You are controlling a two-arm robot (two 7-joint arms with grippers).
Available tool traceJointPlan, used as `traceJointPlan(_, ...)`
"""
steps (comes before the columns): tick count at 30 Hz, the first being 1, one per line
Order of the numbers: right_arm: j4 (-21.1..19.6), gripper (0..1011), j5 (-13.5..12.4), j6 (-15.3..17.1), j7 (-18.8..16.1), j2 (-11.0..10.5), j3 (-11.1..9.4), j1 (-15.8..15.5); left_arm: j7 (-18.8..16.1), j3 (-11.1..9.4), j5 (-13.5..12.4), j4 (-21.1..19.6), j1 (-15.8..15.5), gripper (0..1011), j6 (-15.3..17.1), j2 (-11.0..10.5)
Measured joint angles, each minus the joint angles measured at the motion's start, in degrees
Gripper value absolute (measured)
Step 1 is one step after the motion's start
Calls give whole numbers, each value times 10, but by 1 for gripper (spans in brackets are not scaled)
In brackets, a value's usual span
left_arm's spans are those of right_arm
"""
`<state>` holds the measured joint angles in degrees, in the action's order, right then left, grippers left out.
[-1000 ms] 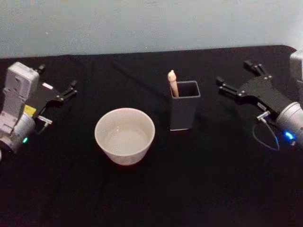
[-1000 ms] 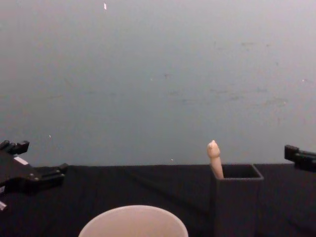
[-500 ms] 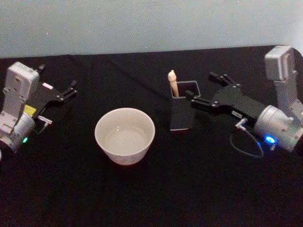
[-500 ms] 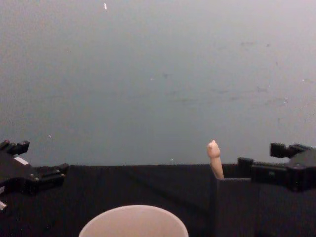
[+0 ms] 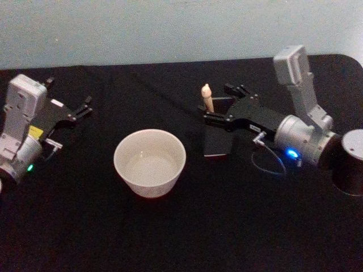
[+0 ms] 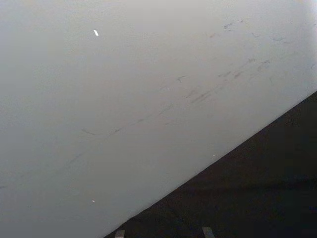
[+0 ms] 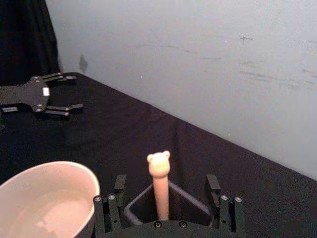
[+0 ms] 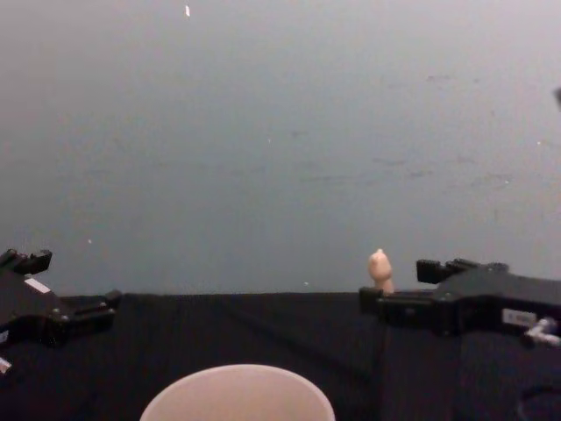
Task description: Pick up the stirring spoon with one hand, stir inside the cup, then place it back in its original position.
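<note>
The stirring spoon [image 5: 207, 97] stands upright in the dark grey square holder [image 5: 217, 144], its pale knobbed handle [image 7: 158, 174] sticking out above the rim. My right gripper [image 5: 218, 102] is open over the holder. Its two fingers [image 7: 119, 184] flank the handle without touching it, and the gap shows from the side around the knob [image 8: 379, 265]. The wide cream cup [image 5: 150, 162] stands on the table just left of the holder, with its rim [image 8: 237, 391] low in the chest view. My left gripper [image 5: 85, 106] rests open at the far left.
A black cloth covers the table [image 5: 187, 226], which ends at a pale wall [image 8: 280, 132] behind. A dark cylinder with a grey top [image 5: 351, 162] at the right edge is part of my right arm.
My right arm has swung left from the table's right side to the holder, bringing its open fingers to either side of the spoon handle. The left arm, cup and spoon have not moved.
</note>
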<state>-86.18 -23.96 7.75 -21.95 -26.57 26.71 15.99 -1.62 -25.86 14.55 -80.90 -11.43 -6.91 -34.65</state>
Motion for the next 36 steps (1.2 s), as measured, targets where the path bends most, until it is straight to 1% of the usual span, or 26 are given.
traceJointPlan(6,28,1002,21,1,2,21,6,21,0,0,0,0,0,1001,0,0)
traceJointPlan(9,37,1003,27,1,0,28,5,26,0,0,0,0,0,1001,0,0)
traceJointPlan(19,48,1003,39,-3,-8,43,-4,29,0,0,0,0,0,1001,0,0)
traceJointPlan(25,48,1002,47,-5,-11,47,-6,30,0,0,0,0,0,1001,0,0)
traceJointPlan(36,48,1002,46,-5,-11,46,-6,29,0,0,0,0,0,1001,0,0)
